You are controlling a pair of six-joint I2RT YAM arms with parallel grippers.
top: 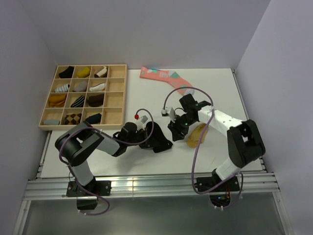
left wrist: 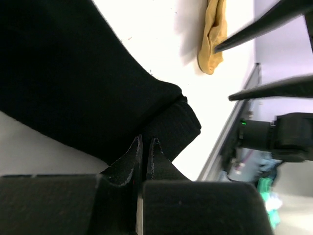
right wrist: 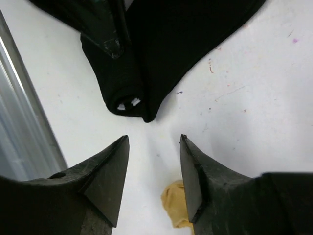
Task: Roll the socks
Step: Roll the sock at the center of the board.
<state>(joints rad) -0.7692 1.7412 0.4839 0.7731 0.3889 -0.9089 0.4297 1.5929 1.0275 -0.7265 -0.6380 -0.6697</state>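
Left wrist: I am pinching a fold of the black sock [left wrist: 73, 78] tight in my left gripper [left wrist: 145, 147]; the mustard sock [left wrist: 212, 34] is lying near it. Right wrist: my right gripper [right wrist: 152, 147] is hovering, fingers spread, just short of the black sock's rolled end. From above, both grippers are crowding that sock. It is looking soft and floppy; I am favouring the thick rolled end as my hold.
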